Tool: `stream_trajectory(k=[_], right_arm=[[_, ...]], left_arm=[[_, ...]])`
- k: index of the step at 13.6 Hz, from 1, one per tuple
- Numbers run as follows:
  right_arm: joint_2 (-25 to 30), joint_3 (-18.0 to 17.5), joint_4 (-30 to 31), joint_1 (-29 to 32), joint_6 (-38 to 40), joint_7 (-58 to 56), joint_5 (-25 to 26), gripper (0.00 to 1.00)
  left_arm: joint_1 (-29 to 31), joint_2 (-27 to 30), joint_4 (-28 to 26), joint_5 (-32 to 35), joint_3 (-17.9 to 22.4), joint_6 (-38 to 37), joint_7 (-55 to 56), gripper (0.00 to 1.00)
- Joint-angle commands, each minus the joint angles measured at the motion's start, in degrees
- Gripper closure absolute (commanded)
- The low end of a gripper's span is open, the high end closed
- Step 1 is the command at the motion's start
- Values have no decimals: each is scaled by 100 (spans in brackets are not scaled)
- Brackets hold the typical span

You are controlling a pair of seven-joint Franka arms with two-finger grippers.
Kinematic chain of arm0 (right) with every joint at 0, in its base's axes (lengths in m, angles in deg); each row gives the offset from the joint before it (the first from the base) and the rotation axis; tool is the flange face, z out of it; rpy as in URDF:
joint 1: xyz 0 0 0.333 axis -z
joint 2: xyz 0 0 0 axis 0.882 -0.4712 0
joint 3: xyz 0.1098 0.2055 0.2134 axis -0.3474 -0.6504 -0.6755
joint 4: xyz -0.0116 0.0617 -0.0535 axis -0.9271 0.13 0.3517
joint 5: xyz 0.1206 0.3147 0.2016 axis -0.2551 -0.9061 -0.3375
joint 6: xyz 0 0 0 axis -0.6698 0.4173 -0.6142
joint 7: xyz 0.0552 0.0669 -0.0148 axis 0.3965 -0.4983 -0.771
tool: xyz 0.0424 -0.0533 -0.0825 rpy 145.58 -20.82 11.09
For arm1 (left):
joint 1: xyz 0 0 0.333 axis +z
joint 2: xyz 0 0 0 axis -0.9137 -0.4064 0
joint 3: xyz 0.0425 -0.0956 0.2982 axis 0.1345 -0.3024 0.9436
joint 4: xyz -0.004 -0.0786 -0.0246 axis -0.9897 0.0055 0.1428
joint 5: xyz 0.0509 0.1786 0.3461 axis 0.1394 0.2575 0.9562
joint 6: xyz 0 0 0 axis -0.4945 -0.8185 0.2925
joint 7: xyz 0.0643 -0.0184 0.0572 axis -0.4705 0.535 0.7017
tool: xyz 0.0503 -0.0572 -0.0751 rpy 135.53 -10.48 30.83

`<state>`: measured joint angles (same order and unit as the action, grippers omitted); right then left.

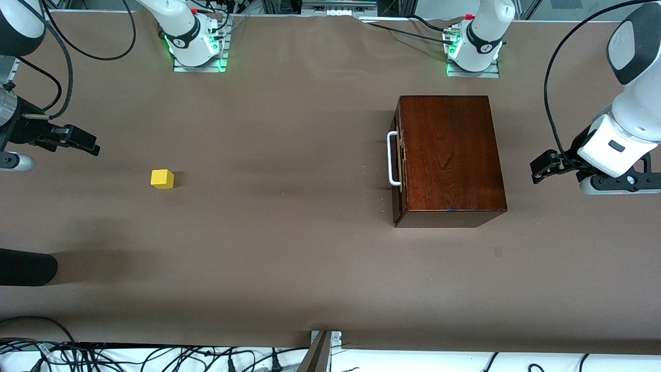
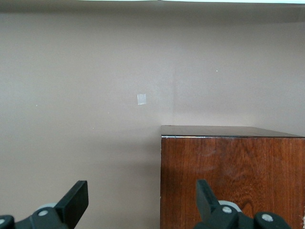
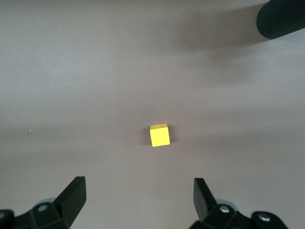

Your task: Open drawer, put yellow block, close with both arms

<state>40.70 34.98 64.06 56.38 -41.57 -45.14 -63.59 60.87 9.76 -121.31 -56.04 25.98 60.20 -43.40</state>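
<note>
A glossy dark mahogany box point(image 1: 452, 155) sits on the brown table point(image 1: 289, 243) toward the left arm's end, its drawer point(image 1: 397, 160) shut. The small yellow block point(image 1: 162, 179) lies well apart, toward the right arm's end. Left gripper point(image 1: 539, 170) and right gripper point(image 1: 85, 142) hover at the table's ends — jaws apart, empty.

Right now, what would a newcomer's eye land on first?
The glossy dark wooden box near the left arm's end, its drawer shut. Then the yellow block alone on the table near the right arm's end. The left gripper and right gripper wait open at the ends.
</note>
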Motion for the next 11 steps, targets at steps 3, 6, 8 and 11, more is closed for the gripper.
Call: stream_trajectory(k=[3,6,8,11], right_arm=[[-22,10,-87,41,51,45,-110,0],[-22,19,-87,49,59,72,-197,0],[-22,27,-87,58,51,63,-198,0],[-22,27,-87,76,24,72,-198,0]], left_arm=[[94,139,-130,-182,-33,143,-282,0],[85,121,-130,-244,-33,151,-247,0],[85,121,-130,-384,-33,143,-229,0],[94,121,-130,-385,2,125,-229,0]])
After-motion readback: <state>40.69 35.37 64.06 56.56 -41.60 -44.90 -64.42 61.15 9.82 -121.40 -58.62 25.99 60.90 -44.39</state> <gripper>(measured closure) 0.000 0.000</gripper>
